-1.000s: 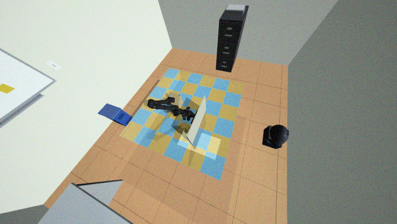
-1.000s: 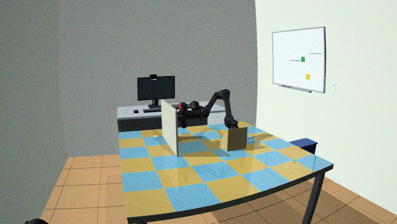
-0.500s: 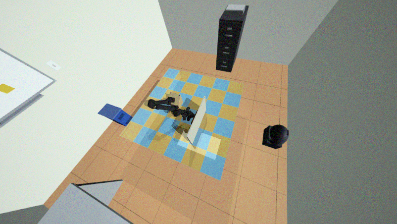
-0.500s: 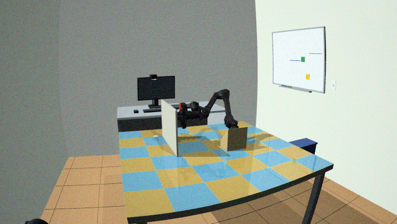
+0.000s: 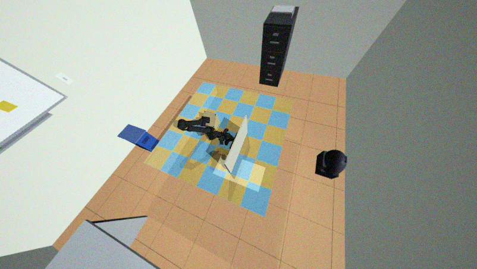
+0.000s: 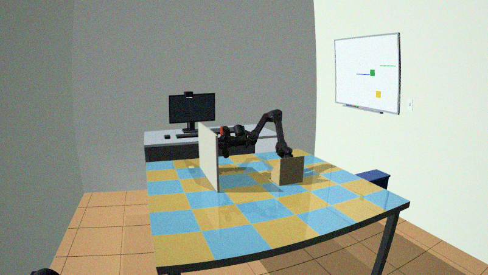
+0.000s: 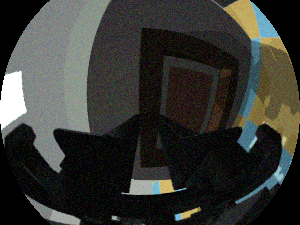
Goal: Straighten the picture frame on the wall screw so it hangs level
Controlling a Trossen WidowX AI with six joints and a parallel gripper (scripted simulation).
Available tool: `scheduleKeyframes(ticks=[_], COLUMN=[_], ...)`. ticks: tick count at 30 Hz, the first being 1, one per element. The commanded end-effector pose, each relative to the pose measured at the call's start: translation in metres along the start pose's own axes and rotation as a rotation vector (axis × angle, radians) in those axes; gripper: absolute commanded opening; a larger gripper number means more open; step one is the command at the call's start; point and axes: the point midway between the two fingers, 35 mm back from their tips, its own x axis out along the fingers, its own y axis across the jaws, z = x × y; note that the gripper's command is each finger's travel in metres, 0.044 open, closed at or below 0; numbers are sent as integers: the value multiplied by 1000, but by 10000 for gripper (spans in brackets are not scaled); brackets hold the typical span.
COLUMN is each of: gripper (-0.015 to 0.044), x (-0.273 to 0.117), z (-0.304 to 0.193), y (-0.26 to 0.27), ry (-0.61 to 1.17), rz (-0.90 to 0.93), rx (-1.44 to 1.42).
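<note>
The table (image 5: 270, 150) (image 6: 220, 212) (image 7: 272, 54), biggest of the lot, carries the upright panel (image 5: 237, 143) (image 6: 208, 157) (image 7: 115, 74) that serves as wall. Next the arm (image 5: 197, 128) (image 6: 280, 132), reaching to the panel's dark face. Frame (image 7: 150, 74) is on that face, seen properly only in the wrist view; whether it's level I can't tell w/ that skew. Screw & strip hidden.

Gripper (image 5: 231, 140) (image 6: 221, 146) (image 7: 148, 117) is closed on the frame, fingers either side of the dark rail at left in the wrist view, toward its lower end there.

Handling, my guess: light, stiff, prob. a bit slick; corner joints & inner picture (image 7: 190, 99) the delicate bits, so grip the solid rail, keep off the middle. An off-centre hold may twist it — lift a touch, shift one notch max., lower gently, then release & check tilt.
</note>
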Motion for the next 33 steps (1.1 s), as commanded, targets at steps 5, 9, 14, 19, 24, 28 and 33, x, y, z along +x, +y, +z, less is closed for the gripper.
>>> scheduleKeyframes(ticks=[5, 9, 14, 19, 24, 28, 33], gripper=[0, 0, 0, 0, 0, 0, 26], x=[0, 0, 0, 0, 0, 0, 0], z=[0, 0, 0, 0, 1, 1, 0], y=[0, 0, 0, 0, 1, 1, 1], ry=[0, 1, 1, 1, 1, 1, 3], rz=[0, 0, 0, 0, 0, 0, 2], rx=[15, 77, 98, 124, 150, 171, 178])
